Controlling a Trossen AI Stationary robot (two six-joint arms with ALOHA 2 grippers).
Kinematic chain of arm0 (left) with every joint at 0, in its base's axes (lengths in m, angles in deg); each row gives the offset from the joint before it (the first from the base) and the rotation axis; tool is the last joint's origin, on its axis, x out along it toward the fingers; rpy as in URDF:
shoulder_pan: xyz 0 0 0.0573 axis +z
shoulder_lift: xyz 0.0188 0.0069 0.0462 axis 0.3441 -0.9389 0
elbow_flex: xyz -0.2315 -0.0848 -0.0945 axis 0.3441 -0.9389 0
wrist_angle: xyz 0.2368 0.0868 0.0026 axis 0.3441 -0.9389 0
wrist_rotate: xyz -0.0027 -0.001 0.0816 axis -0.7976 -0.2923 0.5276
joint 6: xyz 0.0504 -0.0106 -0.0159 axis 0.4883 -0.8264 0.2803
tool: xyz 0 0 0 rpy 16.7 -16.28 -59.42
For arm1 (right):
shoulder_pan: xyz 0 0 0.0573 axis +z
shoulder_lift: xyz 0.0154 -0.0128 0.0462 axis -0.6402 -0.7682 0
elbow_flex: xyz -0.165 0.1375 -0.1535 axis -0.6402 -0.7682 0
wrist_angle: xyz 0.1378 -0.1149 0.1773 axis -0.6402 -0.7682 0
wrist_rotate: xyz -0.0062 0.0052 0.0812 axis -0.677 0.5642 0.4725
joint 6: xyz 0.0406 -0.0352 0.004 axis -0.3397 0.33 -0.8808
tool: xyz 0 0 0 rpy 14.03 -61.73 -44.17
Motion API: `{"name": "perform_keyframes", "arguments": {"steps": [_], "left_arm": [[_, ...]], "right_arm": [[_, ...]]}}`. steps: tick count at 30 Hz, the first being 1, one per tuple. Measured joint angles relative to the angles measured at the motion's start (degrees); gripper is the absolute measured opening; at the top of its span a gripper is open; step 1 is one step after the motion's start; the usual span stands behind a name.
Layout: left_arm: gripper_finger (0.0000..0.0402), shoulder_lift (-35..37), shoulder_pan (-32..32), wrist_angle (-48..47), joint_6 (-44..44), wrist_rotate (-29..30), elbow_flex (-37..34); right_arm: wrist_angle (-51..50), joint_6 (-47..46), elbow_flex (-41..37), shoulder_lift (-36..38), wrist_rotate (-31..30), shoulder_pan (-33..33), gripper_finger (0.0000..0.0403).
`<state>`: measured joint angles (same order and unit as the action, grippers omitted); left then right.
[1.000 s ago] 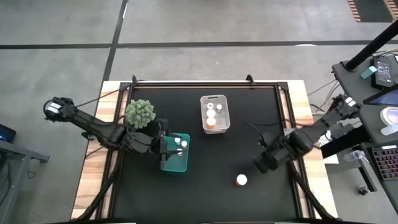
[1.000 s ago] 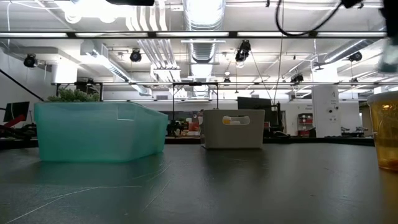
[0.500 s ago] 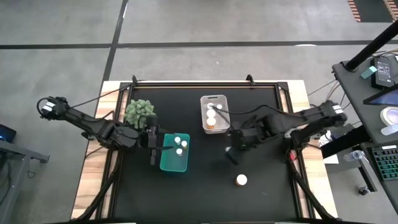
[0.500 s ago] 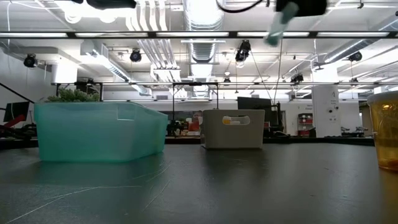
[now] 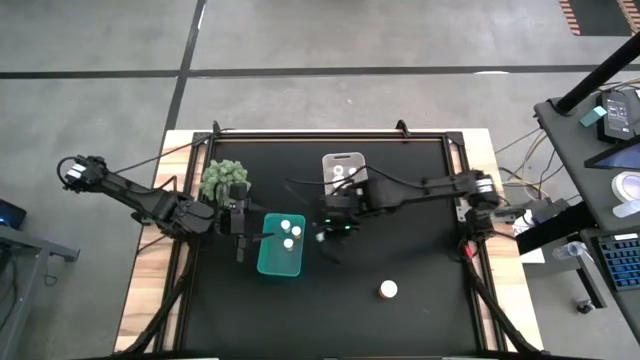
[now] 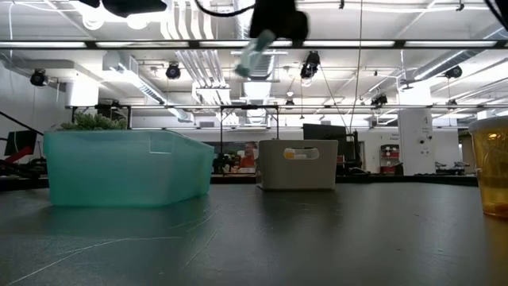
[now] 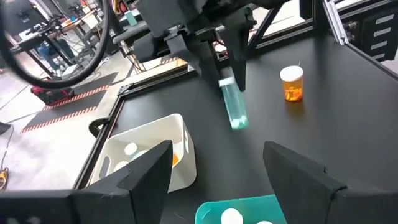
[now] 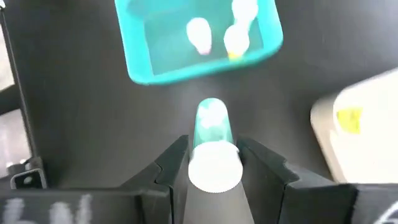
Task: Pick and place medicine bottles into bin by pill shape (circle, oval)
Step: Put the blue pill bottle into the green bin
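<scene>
bottle point(image 8: 211, 127): clear-teal body, white cap, pinched in right gripper point(image 8: 212, 163), hanging in the air between teal bin point(image 5: 279, 258) and white bin point(image 5: 343, 162)
step: carry it over the teal bin, centre it, lower it, then release
contents: pill shape probably unreadable here
left gripper point(image 7: 214, 174): spread, empty, beside the teal bin; keep clear

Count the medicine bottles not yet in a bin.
2: one bottle gripped in the right tool, above the table between the teal bin and the white bin; one amber bottle standing on the table. None seem hidden.
</scene>
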<state>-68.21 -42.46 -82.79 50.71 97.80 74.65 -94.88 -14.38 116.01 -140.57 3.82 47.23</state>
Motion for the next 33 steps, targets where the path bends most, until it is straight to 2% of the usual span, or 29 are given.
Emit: {"name": "perform_keyframes", "arguments": {"steps": [7,17,24,28,33], "left_arm": [[0.0235,0.2,0.0,-1.2,-1.5,0.0,-0.6],[0.0235,0.4,-0.3,-1.5,-3.3,0.0,-1.1],[0.0235,0.5,-0.3,-2.5,-4.3,-0.1,-1.9],[0.0235,0.5,-0.4,-1.6,-4.4,-0.5,-2.7],[0.0235,0.7,-0.4,-1.1,-4.4,-0.5,-2.8]], "right_arm": [[3.9,9.4,11.2,-10.1,0.4,-0.2,0.0115],[5.8,17.4,23.4,-23.2,7.3,-0.3,0.0115],[5.8,18.3,23.6,-26.3,8.1,-0.6,0.0115],[5.3,18.7,23.6,-27.3,13.5,-0.7,0.0116],[5.4,19.2,23.5,-27.8,13.7,-0.6,0.0116]]}}
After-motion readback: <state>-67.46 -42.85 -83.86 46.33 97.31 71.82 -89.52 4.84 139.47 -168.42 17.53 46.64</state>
